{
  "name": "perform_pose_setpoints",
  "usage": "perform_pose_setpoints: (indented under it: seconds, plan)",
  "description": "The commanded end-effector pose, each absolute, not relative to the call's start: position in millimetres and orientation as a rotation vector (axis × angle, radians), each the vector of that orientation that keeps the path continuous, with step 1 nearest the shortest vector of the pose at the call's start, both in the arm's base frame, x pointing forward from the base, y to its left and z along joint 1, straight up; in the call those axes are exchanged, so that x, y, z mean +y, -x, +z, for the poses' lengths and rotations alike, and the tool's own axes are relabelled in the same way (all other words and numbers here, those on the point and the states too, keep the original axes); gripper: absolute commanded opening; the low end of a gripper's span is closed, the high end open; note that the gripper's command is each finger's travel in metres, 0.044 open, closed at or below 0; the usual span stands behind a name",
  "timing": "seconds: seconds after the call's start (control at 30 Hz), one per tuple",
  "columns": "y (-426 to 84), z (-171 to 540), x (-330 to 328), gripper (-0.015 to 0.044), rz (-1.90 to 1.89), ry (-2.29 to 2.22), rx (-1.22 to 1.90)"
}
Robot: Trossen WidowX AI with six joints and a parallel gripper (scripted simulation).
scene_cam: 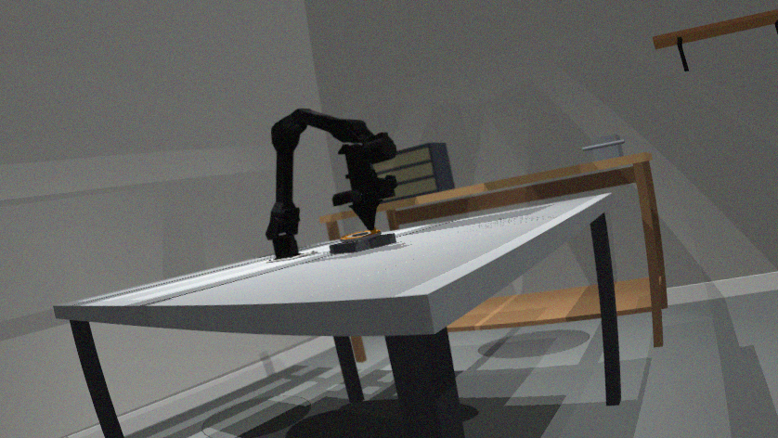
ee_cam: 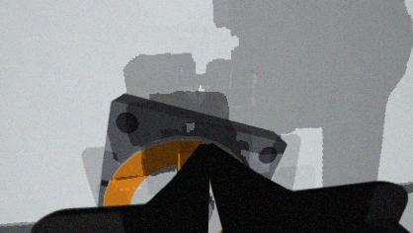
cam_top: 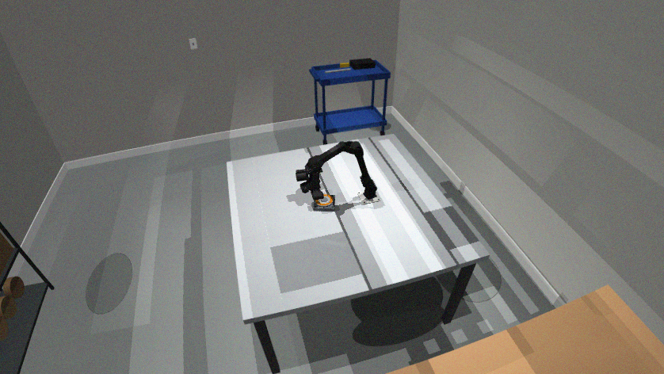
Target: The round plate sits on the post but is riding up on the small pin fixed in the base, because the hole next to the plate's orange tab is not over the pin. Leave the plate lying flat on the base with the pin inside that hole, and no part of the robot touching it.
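The round plate [cam_top: 331, 200] [scene_cam: 344, 238] [ee_cam: 117, 192], with an orange rim and a pale middle, sits on the dark grey square base [cam_top: 323, 208] [scene_cam: 348, 248] [ee_cam: 148, 119]. My gripper [cam_top: 318, 196] [scene_cam: 372, 228] [ee_cam: 206, 150] is shut with nothing between its fingers. It points down, its tips at the plate's rim on the side away from the arm's foot. Whether they touch the plate is unclear. In the wrist view the fingers hide the right and near parts of the plate. The tab, its hole and the pin cannot be made out. The plate's tilt is too small to judge.
The base stands on a white table [cam_top: 255, 204] [scene_cam: 261, 285]. The arm's foot [cam_top: 370, 191] [scene_cam: 285, 246] stands close beside it. A blue cart [cam_top: 349, 76] stands beyond the table. A wooden bench [scene_cam: 489, 190] with a drawer cabinet [scene_cam: 442, 168] is behind.
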State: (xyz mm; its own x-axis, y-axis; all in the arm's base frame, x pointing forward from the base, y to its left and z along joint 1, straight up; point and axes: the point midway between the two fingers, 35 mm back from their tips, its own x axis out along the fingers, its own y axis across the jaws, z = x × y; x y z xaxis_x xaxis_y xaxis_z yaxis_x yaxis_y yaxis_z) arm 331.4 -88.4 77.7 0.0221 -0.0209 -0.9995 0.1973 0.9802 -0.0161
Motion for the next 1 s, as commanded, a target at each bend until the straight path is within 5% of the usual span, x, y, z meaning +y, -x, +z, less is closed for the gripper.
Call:
perform_pose_setpoints:
  seconds: [0.0,0.97]
  plan:
    - [-333.5,76.6,-81.7,0.0,-0.159,-0.146,1.545]
    - [-337.8,77.3,-61.5,0.0,-0.158,-0.148,1.545]
